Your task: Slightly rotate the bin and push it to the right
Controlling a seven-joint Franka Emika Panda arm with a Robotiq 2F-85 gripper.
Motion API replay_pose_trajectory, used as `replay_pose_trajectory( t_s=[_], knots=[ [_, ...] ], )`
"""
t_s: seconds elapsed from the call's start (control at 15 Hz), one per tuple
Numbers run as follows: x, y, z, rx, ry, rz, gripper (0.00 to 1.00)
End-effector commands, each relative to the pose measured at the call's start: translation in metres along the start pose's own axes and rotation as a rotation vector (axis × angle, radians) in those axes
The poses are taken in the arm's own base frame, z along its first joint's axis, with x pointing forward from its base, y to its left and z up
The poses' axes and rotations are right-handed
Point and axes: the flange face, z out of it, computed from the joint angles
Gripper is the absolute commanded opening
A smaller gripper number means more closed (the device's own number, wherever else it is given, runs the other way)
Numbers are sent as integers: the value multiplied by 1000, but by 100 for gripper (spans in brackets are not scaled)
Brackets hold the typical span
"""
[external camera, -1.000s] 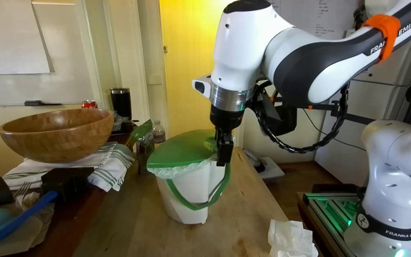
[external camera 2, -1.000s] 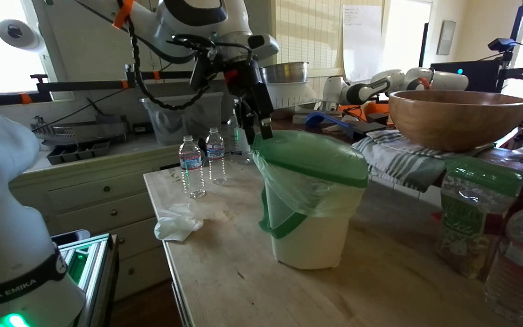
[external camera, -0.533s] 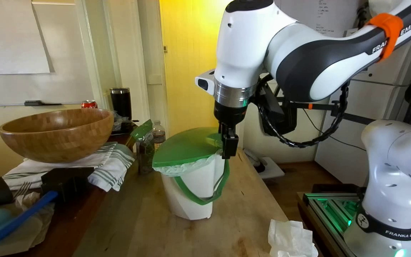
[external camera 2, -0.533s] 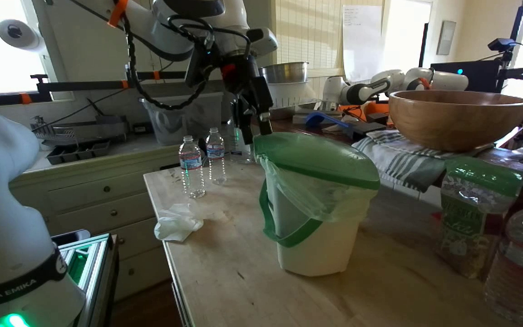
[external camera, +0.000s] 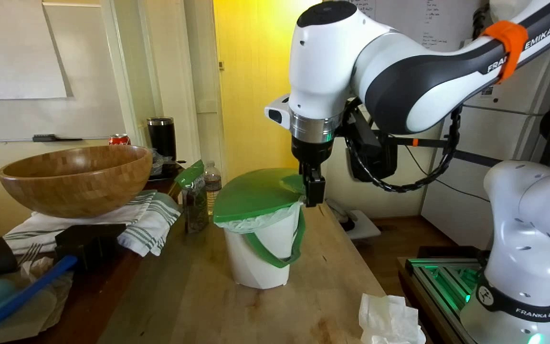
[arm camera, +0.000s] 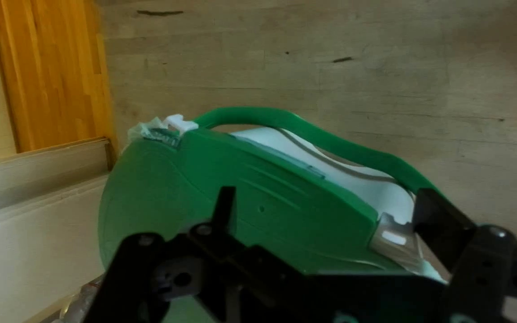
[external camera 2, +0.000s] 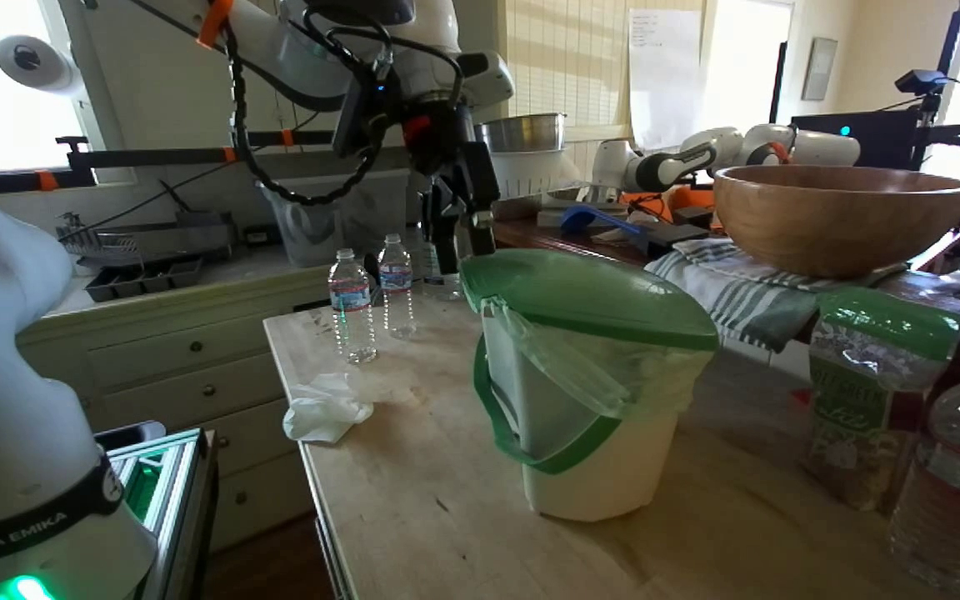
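White plastic, the lidded bin [external camera: 268, 237] is judged light and stiff — best grasped just under the green lid [external camera: 256, 193], across whose edge the gripper [arm camera: 326, 194] is spread.

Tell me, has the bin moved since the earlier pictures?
Yes. In an exterior view, the bin has shifted right in the picture, toward the unmoved green-topped bag.

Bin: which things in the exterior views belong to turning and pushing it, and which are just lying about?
Part of the job:
the bin, with its lid and strap
the fingers

Just lying about:
bowl
towel
tumbler
bottles
pouch
crumpled paper
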Motion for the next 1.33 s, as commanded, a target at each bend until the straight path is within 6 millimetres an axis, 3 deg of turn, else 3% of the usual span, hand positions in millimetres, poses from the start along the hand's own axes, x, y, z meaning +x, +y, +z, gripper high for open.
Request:
replay_pose_trajectory(
  t_s=[0.0, 0.8, 1.27],
  knots=[
    [-13, 12, 2, -23, -28, -19, 100],
    [-30, 34, 3, -24, -79, -20, 100],
    [-36, 12, -35, 34, -13, -80, 100]
  ],
)
